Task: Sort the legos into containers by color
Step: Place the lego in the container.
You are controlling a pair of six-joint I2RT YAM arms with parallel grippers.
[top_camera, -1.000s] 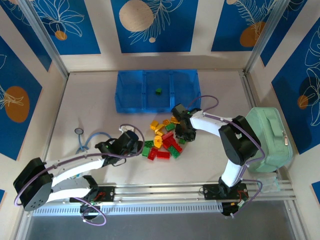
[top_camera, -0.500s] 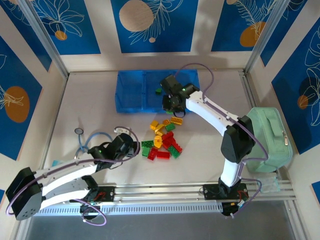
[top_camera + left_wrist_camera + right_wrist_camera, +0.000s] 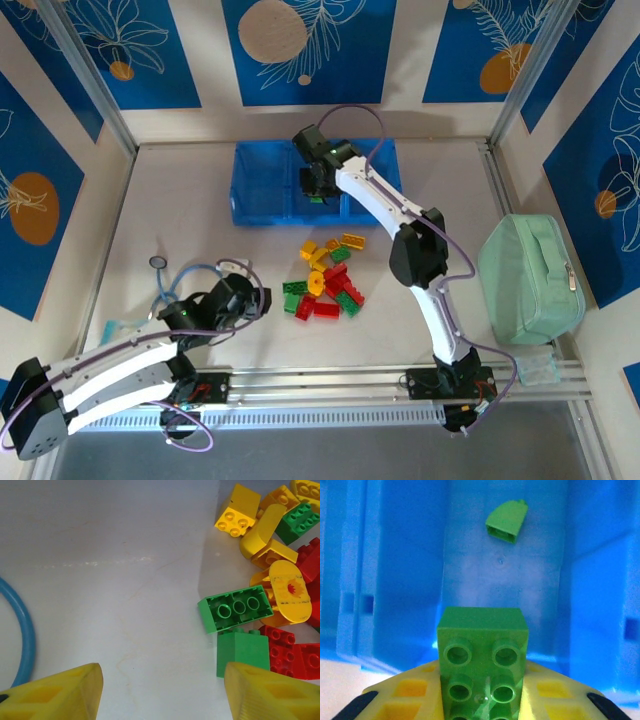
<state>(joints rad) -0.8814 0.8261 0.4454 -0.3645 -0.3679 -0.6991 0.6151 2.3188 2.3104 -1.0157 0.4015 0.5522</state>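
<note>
The right gripper (image 3: 482, 692) clamped a green brick (image 3: 482, 645). The middle compartment (image 3: 540, 580) lay below its jaws, a green piece (image 3: 505, 522) ahead; release seemed next. The left gripper (image 3: 162, 692) gaped empty.

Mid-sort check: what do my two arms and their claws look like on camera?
The left arm and right arm have white links, black joint housings and thin purple cables looping alongside. The left claw and right claw have chunky yellow fingers with recessed pockets.
</note>
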